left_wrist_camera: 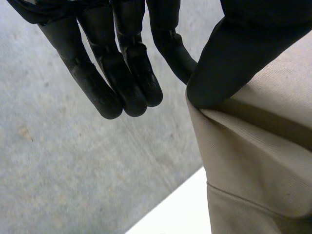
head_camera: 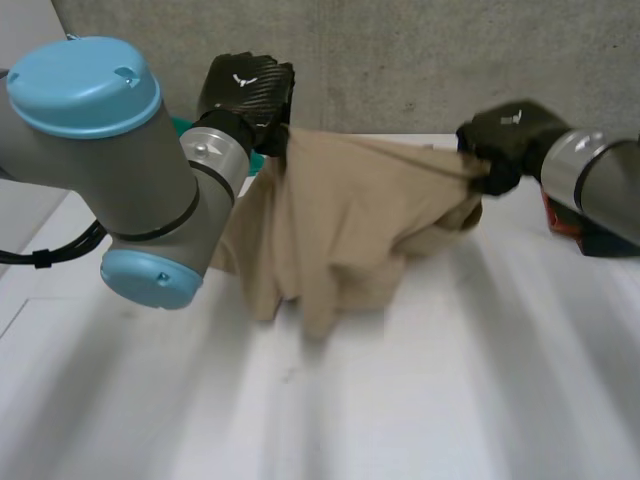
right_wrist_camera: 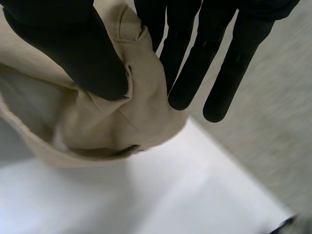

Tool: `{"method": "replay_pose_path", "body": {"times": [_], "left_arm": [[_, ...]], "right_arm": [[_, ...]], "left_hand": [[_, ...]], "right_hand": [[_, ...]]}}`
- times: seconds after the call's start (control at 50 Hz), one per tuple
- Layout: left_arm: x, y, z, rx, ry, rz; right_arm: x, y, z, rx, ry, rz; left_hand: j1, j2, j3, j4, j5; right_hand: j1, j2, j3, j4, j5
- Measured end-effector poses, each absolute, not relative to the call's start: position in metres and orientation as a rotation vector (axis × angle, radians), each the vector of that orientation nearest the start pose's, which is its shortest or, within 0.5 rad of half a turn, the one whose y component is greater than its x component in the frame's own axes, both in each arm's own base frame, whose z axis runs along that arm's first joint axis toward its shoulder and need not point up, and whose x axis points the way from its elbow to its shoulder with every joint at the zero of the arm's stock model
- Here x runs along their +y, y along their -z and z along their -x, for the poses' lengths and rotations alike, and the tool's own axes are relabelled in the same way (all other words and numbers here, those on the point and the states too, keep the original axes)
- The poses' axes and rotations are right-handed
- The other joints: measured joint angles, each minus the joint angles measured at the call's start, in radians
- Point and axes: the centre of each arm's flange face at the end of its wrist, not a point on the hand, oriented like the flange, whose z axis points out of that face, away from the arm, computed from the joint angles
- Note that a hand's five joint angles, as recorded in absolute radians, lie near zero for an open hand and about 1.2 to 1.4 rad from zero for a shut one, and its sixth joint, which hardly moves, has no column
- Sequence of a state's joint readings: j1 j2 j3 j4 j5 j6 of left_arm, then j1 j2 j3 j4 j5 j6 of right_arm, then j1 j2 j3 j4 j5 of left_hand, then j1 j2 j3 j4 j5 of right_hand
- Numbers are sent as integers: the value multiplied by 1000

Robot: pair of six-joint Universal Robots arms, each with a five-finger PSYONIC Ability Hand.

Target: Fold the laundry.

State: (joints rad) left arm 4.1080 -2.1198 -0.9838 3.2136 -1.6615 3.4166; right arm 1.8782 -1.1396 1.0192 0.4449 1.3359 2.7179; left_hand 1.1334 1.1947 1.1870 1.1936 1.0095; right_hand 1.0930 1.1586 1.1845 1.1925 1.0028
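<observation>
While tan cloth (head_camera: pixel 340 230) hangs over table (head_camera: pixel 450 400), L hand (head_camera: pixel 245 90) pinches one end; R hand (head_camera: pixel 505 135), other.

near table (head_camera: pixel 430 400) bare, tan cloth (head_camera: pixel 340 220) hangs across the middle

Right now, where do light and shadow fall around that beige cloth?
Head view: the cloth, pinched up by the left hand and right hand, dims the table just below its hanging edge. Right wrist view: table grey under the cloth, bright beyond.
</observation>
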Motion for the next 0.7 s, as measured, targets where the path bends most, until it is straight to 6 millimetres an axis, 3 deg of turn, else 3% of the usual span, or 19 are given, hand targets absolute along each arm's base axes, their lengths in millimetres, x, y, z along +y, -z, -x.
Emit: {"method": "replay_pose_path", "body": {"times": [0.08, 0.16, 0.22, 0.26, 0.28, 0.32, 0.4, 0.52, 0.6, 0.7], "left_arm": [[-314, -271, 348, 2100, 2390, -874], [-334, -237, 347, 2170, 2271, -926], [-340, -220, 346, 2222, 2201, -963], [-339, -216, 345, 2249, 2167, -978], [-337, -217, 343, 2261, 2152, -982], [-332, -223, 340, 2274, 2135, -979], [-314, -252, 325, 2281, 2117, -927], [-267, -288, 287, 2289, 2083, -814], [-236, -287, 263, 2321, 2018, -780], [-204, -262, 238, 2422, 1874, -812]], "right_arm": [[-278, -272, -266, 2272, 1590, 1048], [-255, -240, -283, 2319, 1423, 1066], [-250, -223, -292, 2347, 1378, 1067], [-249, -217, -296, 2366, 1383, 1052], [-249, -216, -297, 2371, 1399, 1040], [-250, -221, -297, 2365, 1439, 1023], [-246, -247, -292, 2302, 1574, 1024], [-227, -277, -276, 2179, 1733, 1255], [-224, -274, -264, 2106, 1786, 1495], [-236, -249, -248, 2039, 1778, 1756]], "left_hand": [[0, 0, 0, 0, 0], [0, 0, 0, 0, 0], [-418, -397, -389, -395, -388], [-689, -680, -655, -668, -660], [-778, -785, -767, -784, -776], [-838, -882, -876, -887, -880], [-869, -946, -934, -955, -947], [-869, -949, -934, -956, -947], [-840, -897, -895, -899, -887], [-664, -740, -733, -736, -725]], "right_hand": [[0, 11, 0, 0, 0], [0, 22, 4, 0, 0], [-133, -173, -195, -198, -170], [-463, -518, -526, -532, -536], [-624, -683, -693, -687, -693], [-710, -770, -786, -799, -803], [-733, -781, -862, -867, -879], [-752, -781, -877, -874, -893], [-752, -781, -877, -874, -893], [-752, -781, -877, -874, -893]]}}
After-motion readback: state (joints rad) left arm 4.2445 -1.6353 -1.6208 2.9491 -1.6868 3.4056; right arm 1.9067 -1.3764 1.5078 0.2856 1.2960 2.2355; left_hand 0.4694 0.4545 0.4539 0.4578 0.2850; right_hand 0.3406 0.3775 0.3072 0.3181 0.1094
